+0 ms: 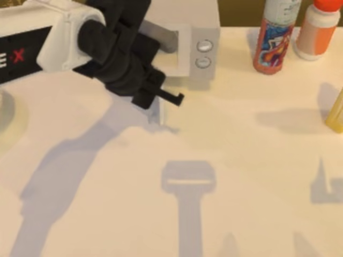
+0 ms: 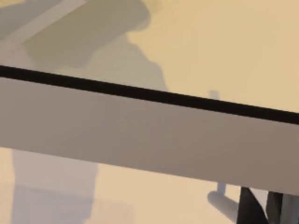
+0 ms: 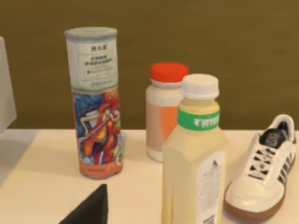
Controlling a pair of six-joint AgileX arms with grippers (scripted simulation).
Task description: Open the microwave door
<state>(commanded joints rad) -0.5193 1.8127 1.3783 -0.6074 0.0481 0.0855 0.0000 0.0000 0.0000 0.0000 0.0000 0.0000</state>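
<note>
The light-grey microwave [image 1: 199,24] stands at the back middle of the table, with two round silver knobs [image 1: 203,53] on its front panel. The microwave door [image 1: 159,111] is swung out toward the front, seen edge-on from above, and the cavity [image 1: 169,42] lies bare. My left gripper [image 1: 162,95] sits on the door's free edge, shut on its handle. In the left wrist view the door [image 2: 149,135] crosses the frame as a grey panel with a black stripe, the handle bar [image 2: 223,204] runs into the dark fingers [image 2: 250,211]. A black corner of my right gripper [image 3: 91,212] shows.
A popcorn can [image 1: 273,37] [image 3: 96,107] and a white bottle with an orange cap [image 1: 317,29] [image 3: 163,112] stand at the back right. A yellow bottle [image 1: 336,115] [image 3: 196,158] is at the right edge, a white sneaker [image 3: 261,172] beside it.
</note>
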